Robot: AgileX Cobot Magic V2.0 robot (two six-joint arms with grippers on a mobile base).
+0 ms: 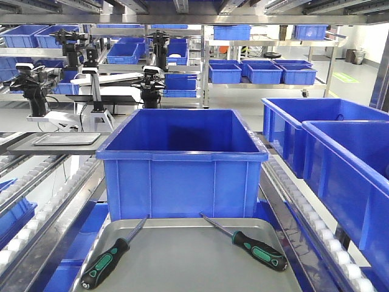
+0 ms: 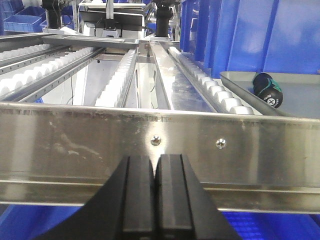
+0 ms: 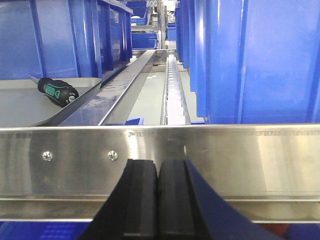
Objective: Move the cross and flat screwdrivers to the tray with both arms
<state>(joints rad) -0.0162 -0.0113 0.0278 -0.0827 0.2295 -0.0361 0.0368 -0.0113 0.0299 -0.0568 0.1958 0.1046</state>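
Note:
Two screwdrivers with black and green handles lie on the grey metal tray (image 1: 182, 255) in the front view. The left screwdriver (image 1: 106, 263) points up and right; the right screwdriver (image 1: 258, 250) points up and left. The left wrist view shows one handle end (image 2: 267, 91) on the tray (image 2: 300, 95) at the right. In the right wrist view a handle (image 3: 59, 92) lies on the tray (image 3: 20, 105) at the left. My left gripper (image 2: 155, 165) is shut and empty, low before a steel rail. Just as empty, my right gripper (image 3: 159, 167) is shut in front of the same kind of rail. Neither arm shows in the front view.
A deep blue bin (image 1: 182, 161) stands directly behind the tray. More blue bins (image 1: 340, 158) line the right side. Roller conveyor tracks (image 2: 120, 80) run away on the left. A steel cross rail (image 2: 160, 135) spans in front of each gripper. Other robots (image 1: 91, 79) stand far back.

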